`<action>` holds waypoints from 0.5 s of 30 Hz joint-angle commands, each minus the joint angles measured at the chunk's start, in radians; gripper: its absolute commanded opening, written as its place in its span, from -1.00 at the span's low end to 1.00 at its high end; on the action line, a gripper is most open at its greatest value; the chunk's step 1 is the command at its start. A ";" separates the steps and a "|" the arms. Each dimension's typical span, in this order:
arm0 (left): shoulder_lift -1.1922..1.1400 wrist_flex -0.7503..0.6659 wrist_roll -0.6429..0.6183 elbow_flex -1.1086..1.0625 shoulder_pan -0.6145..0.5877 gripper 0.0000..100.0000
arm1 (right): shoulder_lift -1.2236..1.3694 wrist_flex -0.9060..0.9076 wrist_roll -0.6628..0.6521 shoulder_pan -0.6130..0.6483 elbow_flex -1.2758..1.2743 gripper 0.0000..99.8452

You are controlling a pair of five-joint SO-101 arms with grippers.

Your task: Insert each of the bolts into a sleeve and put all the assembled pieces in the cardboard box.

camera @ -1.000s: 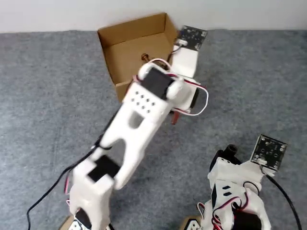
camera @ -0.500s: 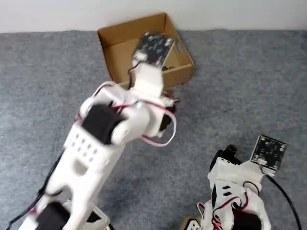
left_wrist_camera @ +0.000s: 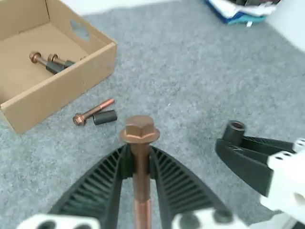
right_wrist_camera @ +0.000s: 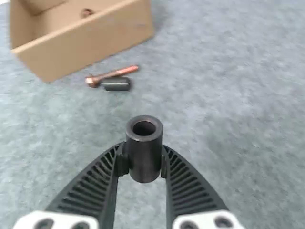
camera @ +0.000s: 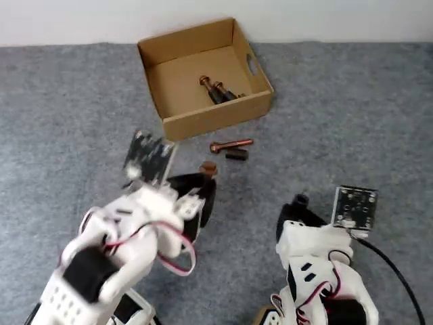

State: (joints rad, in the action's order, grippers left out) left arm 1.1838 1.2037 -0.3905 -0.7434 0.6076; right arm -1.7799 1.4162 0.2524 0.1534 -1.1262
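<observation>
Bolt (left_wrist_camera: 139, 135), copper-coloured with a hexagonal head, stands clamped between the black ribbed fingers of the left gripper (left_wrist_camera: 138, 152), head uppermost and shank running down between the jaws. From the high view, this gripper (camera: 203, 196) sits over the grey worktop (camera: 352, 122), in front of the cardboard box (camera: 216, 122), and the bolt head pokes out at its tip.

The right gripper (right_wrist_camera: 143, 157) is closed on a short black sleeve (right_wrist_camera: 144, 148), gripping it by its sides with the open bore showing at the top end. In the left wrist view the same sleeve shows off to one side of the held bolt, well apart from it.

Inside the box, two assembled pieces (camera: 218, 89) lie side by side on the floor near the front wall, each a copper bolt with a black sleeve on its shank.

On the worktop just outside the box's front wall lie a loose bolt (camera: 231, 144) and a loose sleeve (camera: 235, 156). They rest just beside each other, roughly parallel, the bolt nearer the box. Both lie between the box and the two grippers.
</observation>
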 commanded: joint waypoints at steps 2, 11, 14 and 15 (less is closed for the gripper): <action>0.230 -0.040 0.011 -0.061 -0.002 -0.99 | -0.002 -0.058 -0.074 0.134 -0.008 -0.98; 0.575 -0.138 0.008 -0.249 -0.002 -0.99 | 0.001 -0.145 -0.278 0.410 -0.066 -0.98; 0.643 -0.196 0.005 -0.320 -0.002 -0.99 | 0.001 -0.170 -0.327 0.473 -0.083 -0.98; 0.640 -0.210 0.003 -0.328 -0.002 -0.99 | 0.001 -0.177 -0.336 0.492 -0.089 -0.98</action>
State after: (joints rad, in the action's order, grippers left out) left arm 1.7960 1.0641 -0.3920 -1.0564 0.6076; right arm -1.7737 1.2720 -0.0407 0.5892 -1.2183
